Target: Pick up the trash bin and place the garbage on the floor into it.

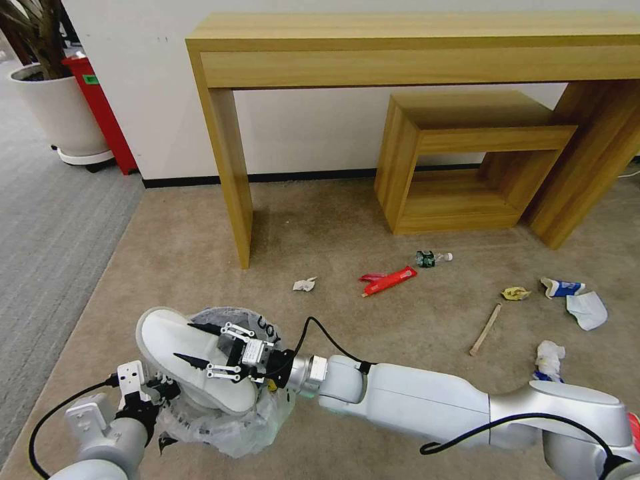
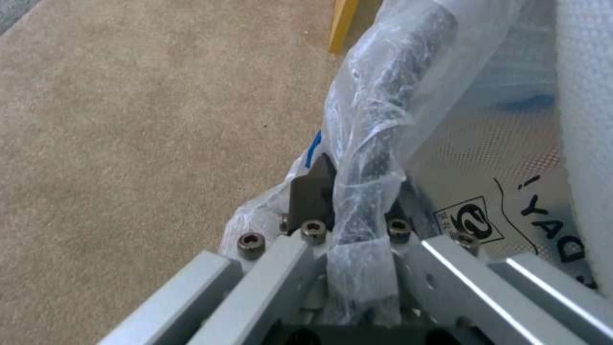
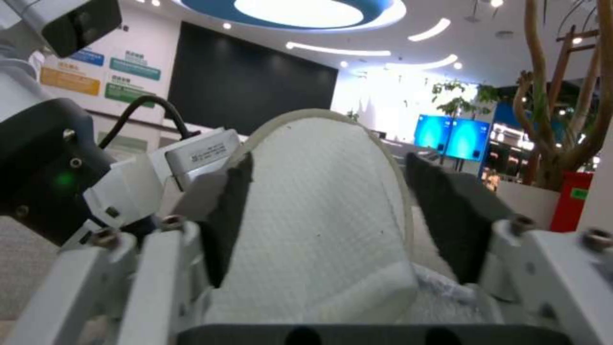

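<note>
While left gripper (image 2: pixel 357 239) clamps trash bin (image 1: pixel 250 420) rim, right gripper (image 1: pixel 197 347) spread open, white slipper (image 1: pixel 180 357) between its jaws

Left gripper (image 2: pixel 357 211) clamped on the trash bin (image 1: pixel 230 427) rim. Right gripper (image 1: pixel 200 347) spread wide over the bin, arm extended across.

The robot's arms are smooth, round and silver-white. A thin black cable loops along each one. The right gripper (image 1: pixel 195 345) has pointy black fingers (image 3: pixel 455 218) on white metal bars, with small silver screws. The left gripper (image 2: pixel 357 211) has grey bars and round screws too.
</note>
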